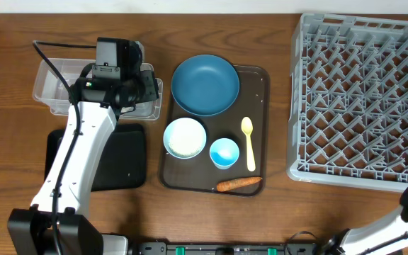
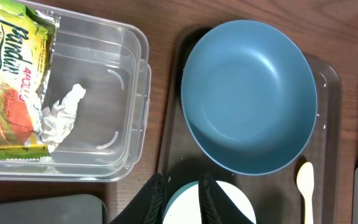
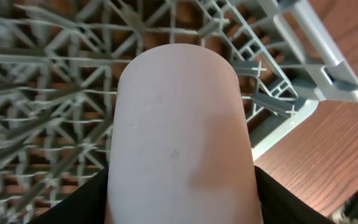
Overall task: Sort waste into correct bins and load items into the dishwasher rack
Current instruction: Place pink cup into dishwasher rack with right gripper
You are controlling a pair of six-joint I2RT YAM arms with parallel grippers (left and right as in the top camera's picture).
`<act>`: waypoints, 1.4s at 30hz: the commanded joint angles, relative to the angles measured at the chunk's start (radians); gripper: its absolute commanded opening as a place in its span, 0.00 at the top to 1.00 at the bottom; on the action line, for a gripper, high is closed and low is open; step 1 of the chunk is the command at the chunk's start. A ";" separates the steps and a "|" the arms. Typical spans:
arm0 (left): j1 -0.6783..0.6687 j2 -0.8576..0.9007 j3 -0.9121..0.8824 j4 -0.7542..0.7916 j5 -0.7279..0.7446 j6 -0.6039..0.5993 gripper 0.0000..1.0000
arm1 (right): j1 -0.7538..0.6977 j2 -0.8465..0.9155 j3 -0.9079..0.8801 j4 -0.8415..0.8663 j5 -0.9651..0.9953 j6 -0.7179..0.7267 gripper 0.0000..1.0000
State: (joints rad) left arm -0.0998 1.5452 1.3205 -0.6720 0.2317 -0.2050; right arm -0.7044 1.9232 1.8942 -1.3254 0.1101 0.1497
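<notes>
Pale pink cup (image 3: 182,137) — smooth (faintly scuffed)

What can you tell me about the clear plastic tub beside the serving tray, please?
The clear plastic tub is a rectangular, see-through container with rounded corners, a stepped rim and small moulded ridges on its floor. It sits flat on the wooden table, left of the brown tray with a strip of wood between them, and near the black tray. Inside lie a yellow-green-orange wrapper and a crumpled white tissue touching it.
</notes>
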 commanded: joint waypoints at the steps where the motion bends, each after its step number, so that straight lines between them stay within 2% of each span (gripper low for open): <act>1: 0.003 0.005 0.008 -0.004 -0.009 0.014 0.78 | -0.033 0.030 0.024 -0.009 0.037 0.014 0.99; 17: 0.003 0.005 0.008 -0.005 -0.009 0.014 0.78 | -0.061 0.138 0.021 -0.013 -0.005 0.014 0.98; 19: 0.003 0.005 0.008 -0.005 -0.009 0.014 0.78 | -0.061 0.150 0.021 -0.014 -0.011 0.014 0.83; 21: 0.003 0.005 0.008 -0.005 -0.009 0.014 0.78 | -0.061 0.158 0.021 -0.019 -0.013 0.014 0.57; 22: 0.003 0.005 0.008 -0.005 -0.009 0.014 0.78 | -0.061 0.162 0.021 -0.021 -0.013 0.014 0.48; 23: 0.003 0.005 0.008 -0.005 -0.009 0.014 0.78 | -0.061 0.164 0.021 -0.021 -0.013 0.014 0.43; 26: 0.003 0.005 0.008 -0.005 -0.009 0.014 0.78 | -0.061 0.165 0.021 -0.025 -0.013 0.014 0.38; 31: 0.003 0.005 0.008 -0.005 -0.009 0.014 0.77 | -0.061 0.165 0.021 -0.029 -0.013 0.014 0.14; 33: 0.003 0.005 0.008 -0.005 -0.009 0.014 0.77 | -0.061 0.165 0.021 -0.033 -0.013 0.014 0.08; 38: 0.003 0.005 0.008 -0.005 -0.009 0.014 0.77 | -0.061 0.165 0.021 -0.046 -0.017 0.013 0.08; 42: 0.003 0.005 0.008 -0.005 -0.009 0.014 0.77 | -0.061 0.164 0.022 -0.056 -0.091 -0.035 0.09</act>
State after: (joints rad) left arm -0.0998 1.5448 1.3205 -0.6743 0.2321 -0.2050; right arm -0.7616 2.0853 1.8973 -1.3758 0.0750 0.1463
